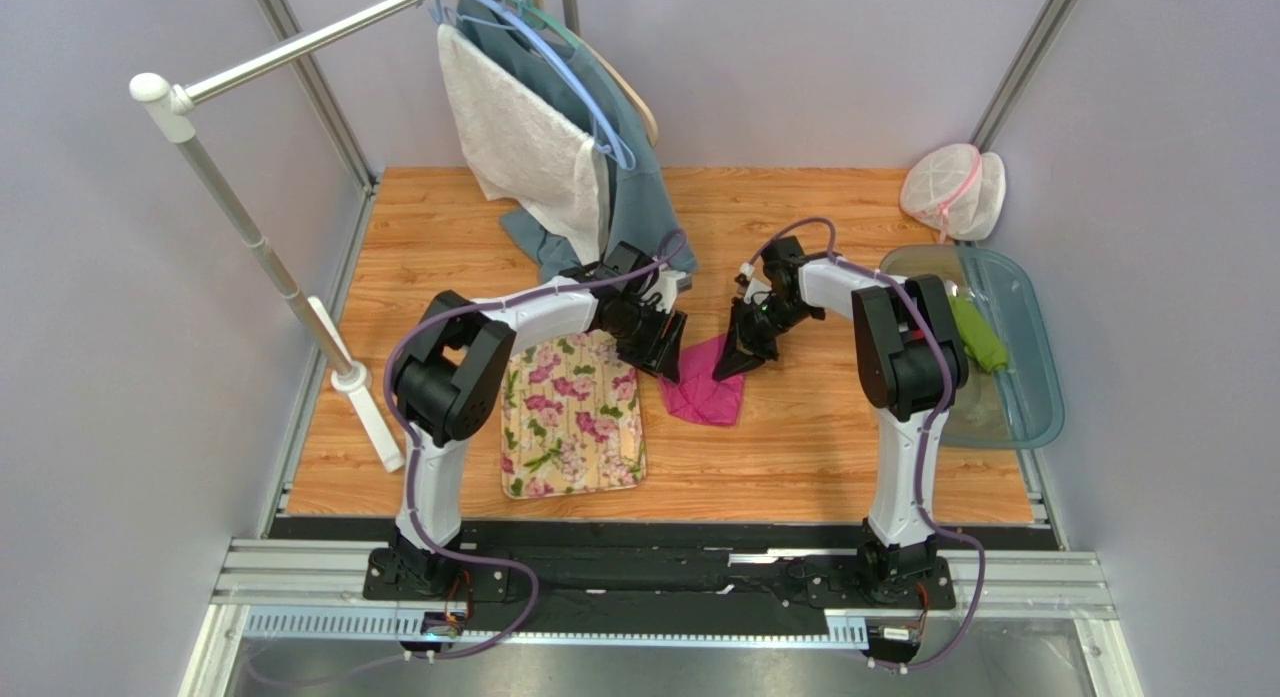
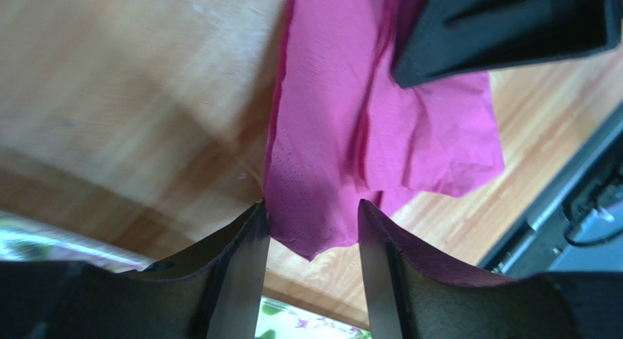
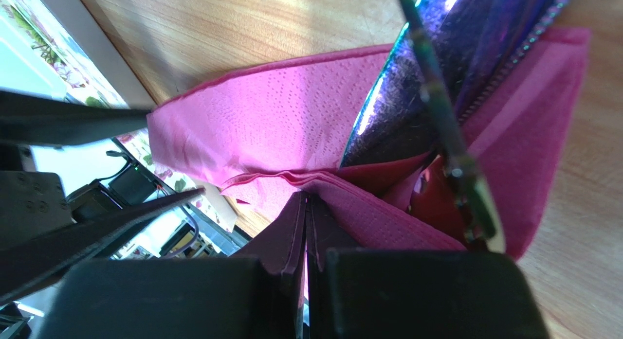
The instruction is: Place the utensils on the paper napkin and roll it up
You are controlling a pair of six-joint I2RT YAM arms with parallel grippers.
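Observation:
The magenta paper napkin (image 1: 706, 388) lies crumpled and partly folded on the wooden table, right of the flowered mat. In the right wrist view the utensils (image 3: 406, 98) rest on the napkin (image 3: 278, 120): a shiny spoon bowl and a thin handle (image 3: 447, 138). They are hidden in the top view. My right gripper (image 1: 744, 352) (image 3: 307, 202) is shut on a raised fold of the napkin. My left gripper (image 1: 657, 345) (image 2: 311, 216) is open, its fingertips either side of a napkin (image 2: 380, 113) corner, not pinching it.
A cream flowered mat (image 1: 574, 412) lies left of the napkin. A clothes rail with a white towel and grey-blue cloth (image 1: 526, 127) stands at the back, its pole base (image 1: 353, 376) at the left. A teal tray (image 1: 1031, 370) with a green item (image 1: 980, 334) and a mesh bag (image 1: 951, 192) sit at the right.

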